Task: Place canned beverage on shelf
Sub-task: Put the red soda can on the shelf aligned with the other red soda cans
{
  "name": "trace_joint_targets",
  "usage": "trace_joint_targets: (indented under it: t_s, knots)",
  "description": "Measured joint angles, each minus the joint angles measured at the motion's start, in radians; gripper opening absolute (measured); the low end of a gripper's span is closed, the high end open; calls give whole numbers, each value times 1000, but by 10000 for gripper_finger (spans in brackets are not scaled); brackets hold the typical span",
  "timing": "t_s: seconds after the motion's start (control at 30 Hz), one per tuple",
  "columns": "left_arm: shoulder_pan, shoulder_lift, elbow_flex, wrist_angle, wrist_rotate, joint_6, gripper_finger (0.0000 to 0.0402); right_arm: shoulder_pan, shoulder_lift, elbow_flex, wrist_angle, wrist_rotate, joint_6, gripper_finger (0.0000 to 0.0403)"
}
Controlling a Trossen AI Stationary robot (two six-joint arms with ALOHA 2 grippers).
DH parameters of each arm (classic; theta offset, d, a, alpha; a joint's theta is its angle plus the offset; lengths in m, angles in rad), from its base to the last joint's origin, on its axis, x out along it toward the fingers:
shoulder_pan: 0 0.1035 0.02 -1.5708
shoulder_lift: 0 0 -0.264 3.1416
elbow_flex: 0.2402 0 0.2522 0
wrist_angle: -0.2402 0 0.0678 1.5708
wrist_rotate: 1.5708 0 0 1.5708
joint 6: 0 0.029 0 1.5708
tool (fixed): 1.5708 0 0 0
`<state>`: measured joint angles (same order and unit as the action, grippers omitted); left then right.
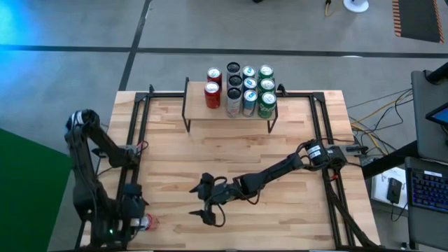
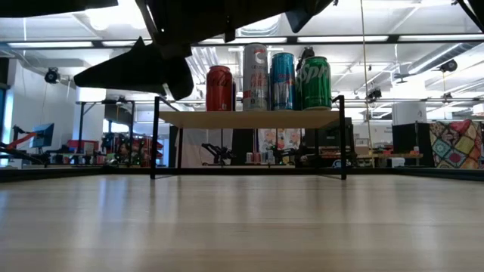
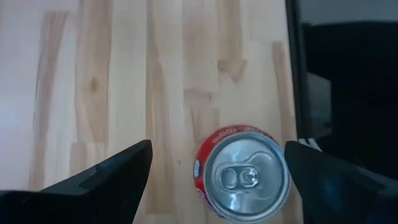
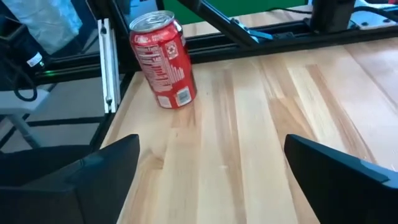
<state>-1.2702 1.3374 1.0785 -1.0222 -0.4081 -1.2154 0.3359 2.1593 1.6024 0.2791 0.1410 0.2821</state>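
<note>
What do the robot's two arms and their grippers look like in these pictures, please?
Both arms are dark, nearly black, built of slim jointed links. The left gripper and the right gripper each end in two pointed, wedge-shaped black fingers. The right arm carries a white label near its base joint, and black cables trail from there.

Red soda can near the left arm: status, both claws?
Left claw open, above upright red aluminium soda can. Right claw open, empty, mid-table. Light-wood shelf on black legs holds eleven cans; left end bare.
</note>
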Motion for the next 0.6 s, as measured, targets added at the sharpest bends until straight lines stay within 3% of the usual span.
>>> trace_joint_targets:
  t_s: [0.27, 0.6]
  knots:
    - [-48, 105, 75, -1, 25, -18, 352, 0, 0, 0, 2, 1, 9, 393]
    - [-50, 147, 5, -48, 27, -124, 397, 0, 0, 0, 17, 13, 23, 393]
